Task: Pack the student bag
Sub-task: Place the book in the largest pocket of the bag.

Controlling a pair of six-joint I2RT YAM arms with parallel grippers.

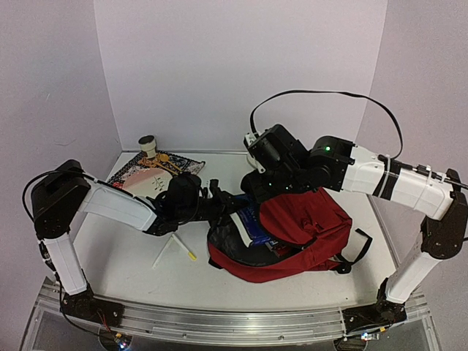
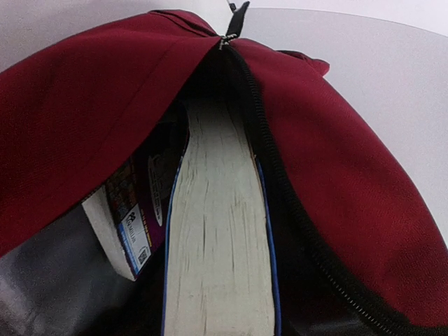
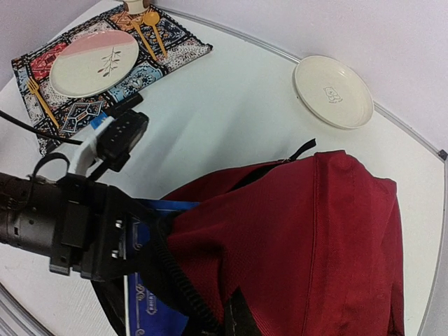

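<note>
The student bag (image 1: 307, 227) lies centre-right in the top view, its mouth unzipped toward the left. A thick book (image 2: 217, 231) with pale page edges stands inside. The left claw (image 1: 219, 199) is at that mouth; whether it grips the rim I cannot tell. The right claw (image 1: 257, 184) is clenched at the bag's upper-left edge. Upper left on the surface (image 1: 124, 263) lies a patterned mat (image 3: 175, 45) bearing a plate (image 3: 91, 63).
</note>
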